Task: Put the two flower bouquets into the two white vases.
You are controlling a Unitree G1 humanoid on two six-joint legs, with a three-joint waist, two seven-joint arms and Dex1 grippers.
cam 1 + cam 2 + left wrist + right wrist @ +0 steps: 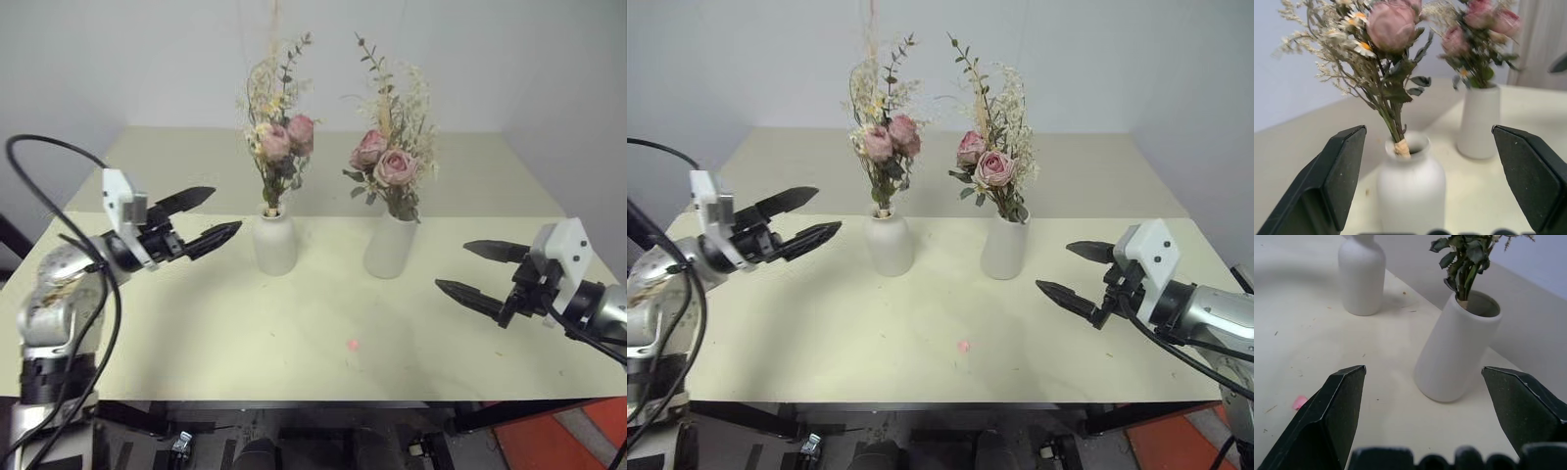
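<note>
On counter (323,333): both bouquets seated in vases.
Left bouquet (277,137) in bottle vase (274,243), right bouquet (392,147) in cylinder vase (390,245); left gripper (201,217) and right gripper (478,272) wide, empty; withdraw clear of stems.

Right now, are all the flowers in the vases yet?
Yes, it looks done. One bunch stands in the bottle vase, the other bunch in the cylinder vase. The left gripper and right gripper are open and empty. Nothing seems left.
</note>
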